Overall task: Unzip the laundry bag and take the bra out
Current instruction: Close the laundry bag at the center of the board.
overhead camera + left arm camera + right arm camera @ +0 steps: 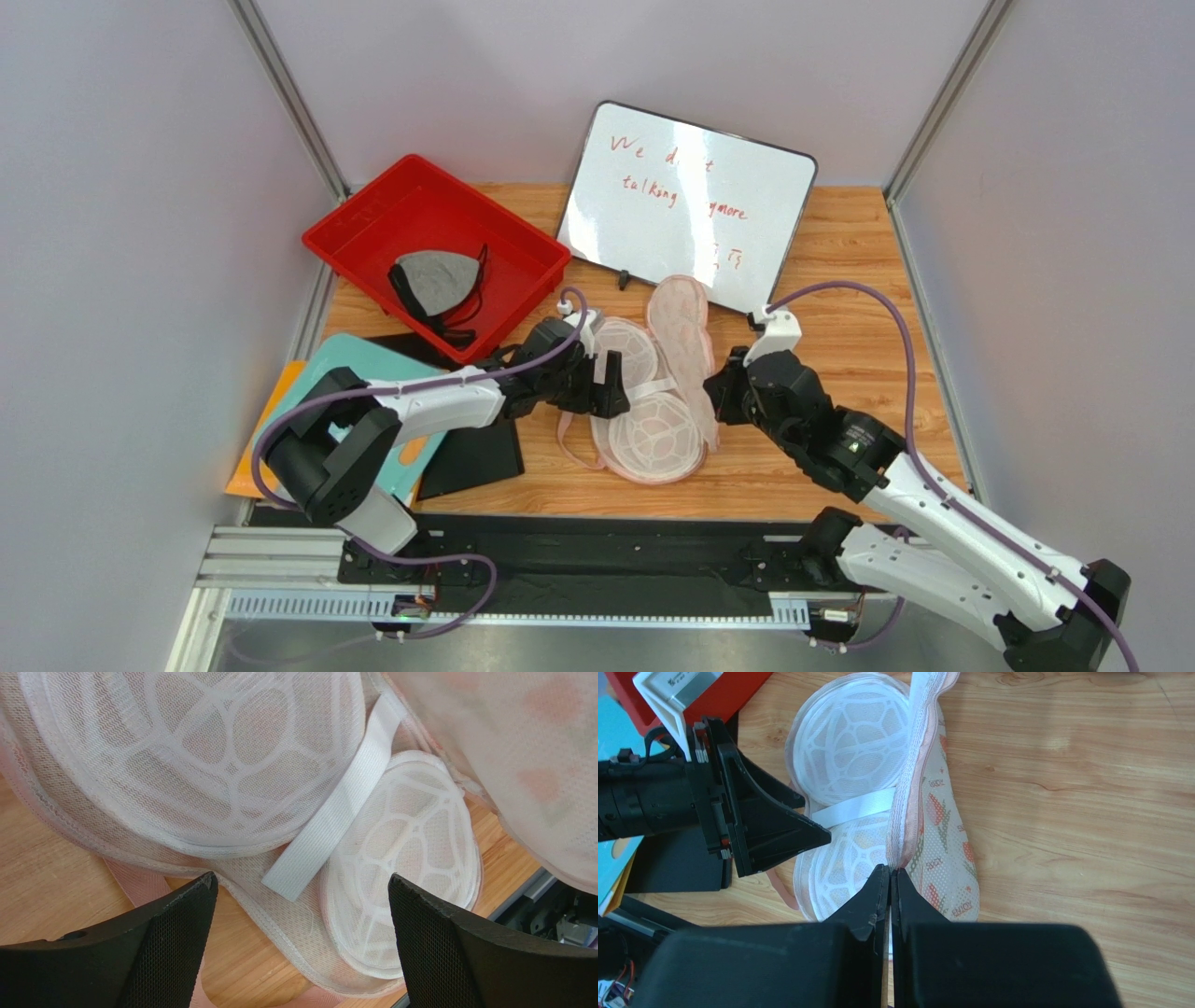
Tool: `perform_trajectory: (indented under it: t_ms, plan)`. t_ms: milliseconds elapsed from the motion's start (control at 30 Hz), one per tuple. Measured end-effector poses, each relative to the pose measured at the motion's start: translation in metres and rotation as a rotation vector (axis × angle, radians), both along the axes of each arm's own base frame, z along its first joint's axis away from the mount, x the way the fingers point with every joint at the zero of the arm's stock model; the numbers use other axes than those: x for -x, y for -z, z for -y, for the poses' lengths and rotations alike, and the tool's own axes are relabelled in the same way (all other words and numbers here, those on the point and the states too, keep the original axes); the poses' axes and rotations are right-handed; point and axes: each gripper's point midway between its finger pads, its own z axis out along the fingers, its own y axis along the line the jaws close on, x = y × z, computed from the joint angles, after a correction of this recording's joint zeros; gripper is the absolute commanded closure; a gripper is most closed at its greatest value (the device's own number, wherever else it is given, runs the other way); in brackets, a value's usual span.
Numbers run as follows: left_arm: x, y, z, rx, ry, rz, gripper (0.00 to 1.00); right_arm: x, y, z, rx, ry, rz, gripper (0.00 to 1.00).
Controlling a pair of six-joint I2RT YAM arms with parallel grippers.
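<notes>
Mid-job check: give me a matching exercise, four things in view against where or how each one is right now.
Things:
1. bra
2. left gripper
3. right gripper
4. whiteboard

States:
A. shut on the pink edge of the bag
B. lying in the red tray
C. propped up at the back of the table
D. open above the bag's mesh

Pairs: 1-B; 2-D; 3-A; 4-C

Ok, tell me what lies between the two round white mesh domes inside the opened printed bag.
A flat white elastic band crosses between the mesh domes of the laundry bag, clearest in the left wrist view.
</notes>
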Motion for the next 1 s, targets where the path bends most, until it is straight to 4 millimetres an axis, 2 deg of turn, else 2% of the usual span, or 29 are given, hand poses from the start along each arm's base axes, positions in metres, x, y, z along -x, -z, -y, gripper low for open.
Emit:
perform_trajectory:
  t_ms: [100, 267, 333, 400, 567, 700, 767, 867, 900, 933, 967, 1000]
  plan:
    - [-0.001, -0.013, -0.002, 0.009, -0.009, 0.028, 0.02, 0.004, 0.0, -0.012, 0.019, -0.055, 0.011, 1.0]
    - [-0.006, -0.068, -0.016, 0.053, -0.054, 0.16, 0.0, 0.016, 0.009, -0.04, 0.069, -0.171, 0.01, 1.0]
    - [-0.005, -0.083, -0.024, 0.055, -0.07, 0.199, 0.0, 0.02, 0.015, -0.05, 0.095, -0.205, 0.004, 1.0]
    - [-0.005, -0.091, -0.032, 0.041, -0.087, 0.223, 0.0, 0.024, 0.021, -0.06, 0.127, -0.236, -0.006, 1.0]
    - [-0.01, -0.092, -0.062, -0.015, -0.156, 0.234, 0.0, 0.03, 0.037, -0.076, 0.183, -0.284, -0.029, 1.0]
    - [-0.018, -0.081, -0.096, -0.062, -0.243, 0.21, 0.0, 0.034, 0.045, -0.083, 0.204, -0.308, -0.043, 1.0]
    - [-0.019, -0.078, -0.107, -0.079, -0.269, 0.202, 0.0, 0.036, 0.047, -0.085, 0.207, -0.316, -0.045, 1.0]
    - [-0.017, -0.078, -0.118, -0.089, -0.285, 0.201, 0.0, 0.038, 0.05, -0.09, 0.208, -0.329, -0.052, 0.65]
    - [-0.017, -0.08, -0.121, -0.088, -0.291, 0.206, 0.0, 0.038, 0.052, -0.091, 0.211, -0.334, -0.057, 0.39]
    - [-0.017, -0.082, -0.123, -0.086, -0.295, 0.212, 0.0, 0.039, 0.054, -0.092, 0.213, -0.339, -0.061, 0.31]
    - [-0.018, -0.085, -0.125, -0.084, -0.301, 0.218, 0.0, 0.039, 0.054, -0.093, 0.21, -0.34, -0.068, 0.27]
    - [-0.018, -0.086, -0.127, -0.084, -0.304, 0.221, 0.0, 0.04, 0.055, -0.095, 0.215, -0.347, -0.071, 0.16]
